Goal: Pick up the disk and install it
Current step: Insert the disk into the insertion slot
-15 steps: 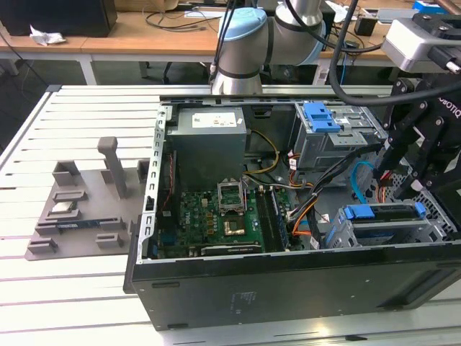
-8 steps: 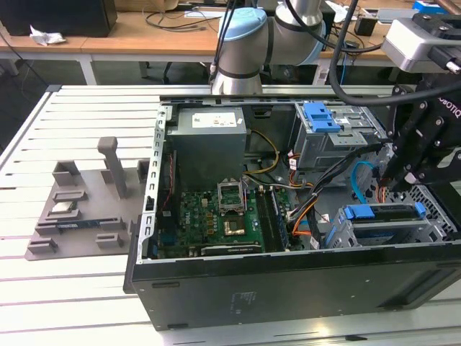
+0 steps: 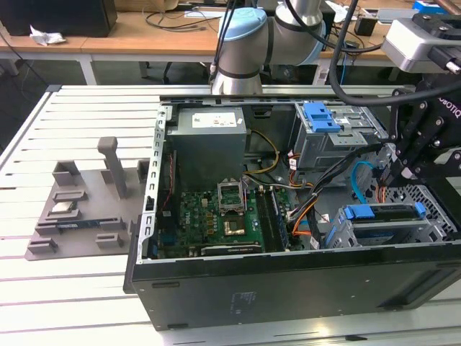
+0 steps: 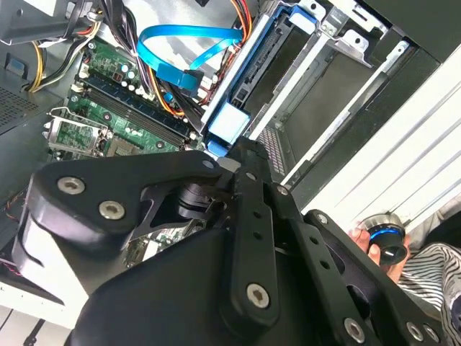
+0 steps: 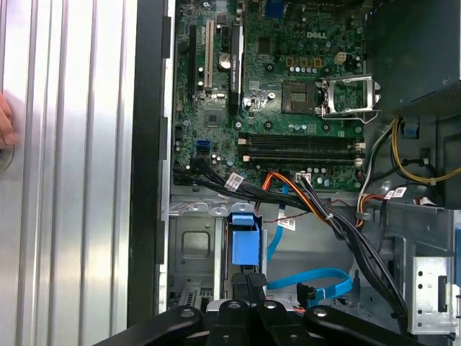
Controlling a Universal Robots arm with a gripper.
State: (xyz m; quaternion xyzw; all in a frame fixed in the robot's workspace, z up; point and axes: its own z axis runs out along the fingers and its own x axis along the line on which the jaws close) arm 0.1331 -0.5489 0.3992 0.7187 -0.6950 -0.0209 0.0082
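Since the disk (image 3: 382, 213) already sits edge-up in the drive cage (image 3: 434, 216) at the computer case's (image 3: 288, 288) corner, step looks like final seating: gripper (image 5: 253, 280) closed, empty, at its carrier end; probably calls for a square push.

— What's under you?
— My table (image 3: 86, 108): pale metal, slatted, its grooves running along its length.
— And on it?
— The open computer case (image 3: 288, 288). Just beside it, toward the exterior view's left, is a grey moulded tray (image 3: 43, 245), probably a parts holder.
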